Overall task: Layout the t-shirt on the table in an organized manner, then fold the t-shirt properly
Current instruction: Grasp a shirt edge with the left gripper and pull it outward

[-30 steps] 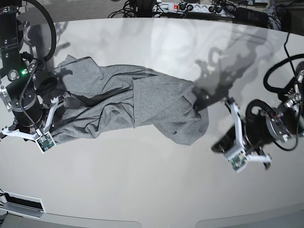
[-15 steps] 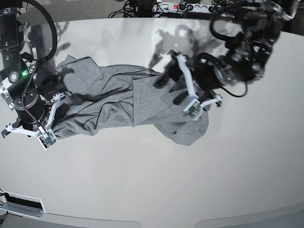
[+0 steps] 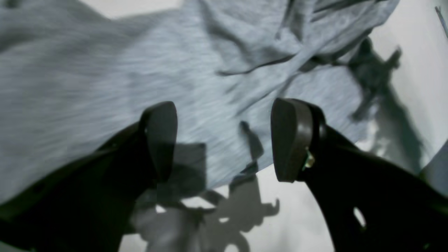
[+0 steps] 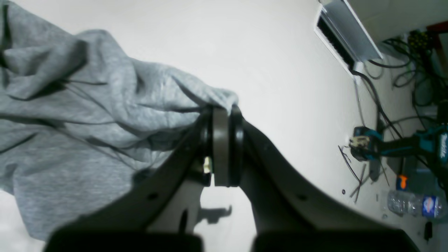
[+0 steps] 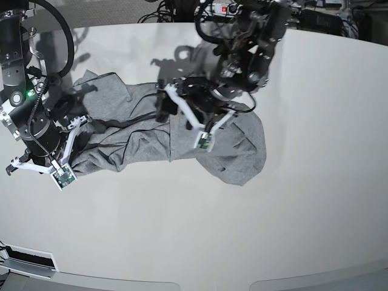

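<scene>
The heather-grey t-shirt (image 5: 133, 130) lies crumpled across the back left part of the white table (image 5: 242, 230), plain side showing. My left gripper (image 5: 173, 100) hovers over the shirt's middle. In the left wrist view this gripper (image 3: 224, 140) is open, its dark fingertips (image 3: 159, 140) wide apart above the grey cloth (image 3: 105, 70) with nothing between them. My right gripper (image 5: 77, 122) sits at the shirt's left end. Seen from the right wrist, it (image 4: 224, 112) is shut on a bunched fold of the t-shirt (image 4: 87, 115).
Cables and a power strip (image 5: 242, 9) run along the table's far edge. A white vent-like fixture (image 5: 27, 259) sits off the near left corner. Past the table edge, the right wrist view shows a teal drill (image 4: 395, 147) and a water bottle (image 4: 416, 203).
My left arm has swung from the right side of the table across to above the shirt's middle, and its gripper has opened. The right gripper has stayed shut on the shirt's left end.
</scene>
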Controlling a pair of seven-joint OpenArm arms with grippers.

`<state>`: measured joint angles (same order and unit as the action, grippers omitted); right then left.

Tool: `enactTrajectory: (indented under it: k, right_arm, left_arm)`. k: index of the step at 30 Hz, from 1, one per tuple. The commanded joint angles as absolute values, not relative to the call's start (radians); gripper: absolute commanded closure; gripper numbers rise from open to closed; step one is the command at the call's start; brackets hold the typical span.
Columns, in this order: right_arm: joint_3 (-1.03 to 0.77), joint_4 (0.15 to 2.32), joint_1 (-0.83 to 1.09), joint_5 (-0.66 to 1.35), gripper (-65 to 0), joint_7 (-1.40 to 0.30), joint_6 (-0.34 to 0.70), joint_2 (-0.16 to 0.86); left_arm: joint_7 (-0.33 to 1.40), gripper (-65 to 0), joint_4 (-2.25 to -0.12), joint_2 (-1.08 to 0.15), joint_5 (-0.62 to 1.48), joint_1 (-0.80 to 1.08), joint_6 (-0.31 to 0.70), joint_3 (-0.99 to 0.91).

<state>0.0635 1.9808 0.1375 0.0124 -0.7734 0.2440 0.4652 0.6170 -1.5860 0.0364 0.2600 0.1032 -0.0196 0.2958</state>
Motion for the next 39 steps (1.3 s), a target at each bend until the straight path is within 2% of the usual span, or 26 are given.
enactTrajectory:
  k: [1,7,12,23,30,32,35,36,39]
  right_arm:
    - [0.056,1.994,0.124,0.008,0.0,-0.756,0.236,0.479]
    - [0.056,1.994,0.123,0.008,0.0,-0.755,0.237,0.48]
    - [0.056,1.994,0.121,0.008,0.0,-0.752,0.264,0.48]
    - [0.056,1.994,0.121,0.008,0.0,-0.752,0.269,0.48]
    - [0.056,1.994,0.121,0.008,0.0,-0.752,0.269,0.48]
    - [0.056,1.994,0.121,0.008,0.0,-0.752,0.269,0.48]
    - [0.056,1.994,0.121,0.008,0.0,-0.752,0.269,0.479]
    - [0.056,1.994,0.121,0.008,0.0,-0.752,0.269,0.479]
    - [0.056,1.994,0.121,0.008,0.0,-0.752,0.269,0.48]
  left_arm:
    - [0.59,-42.7,-1.572,0.066,0.266,0.079,-0.015,0.298]
    - [0.59,-42.7,-1.452,0.127,0.194,0.036,-0.031,0.298]
    - [0.603,-42.7,-1.452,0.13,0.129,0.036,-0.102,0.298]
    - [0.693,-42.7,-1.456,0.13,0.011,0.036,-0.108,0.298]
    - [0.69,-41.5,-1.456,0.13,-0.078,0.036,-0.204,0.298]
    - [0.69,-31.4,-1.456,0.13,-0.082,0.036,-0.228,0.298]
    - [0.69,-5.3,-1.456,0.13,-0.081,0.036,-0.233,0.298]
    - [0.692,0.0,-1.456,0.13,-0.078,0.036,-0.233,0.298]
    - [0.747,0.0,-1.476,0.13,-0.078,0.031,-0.216,0.298]
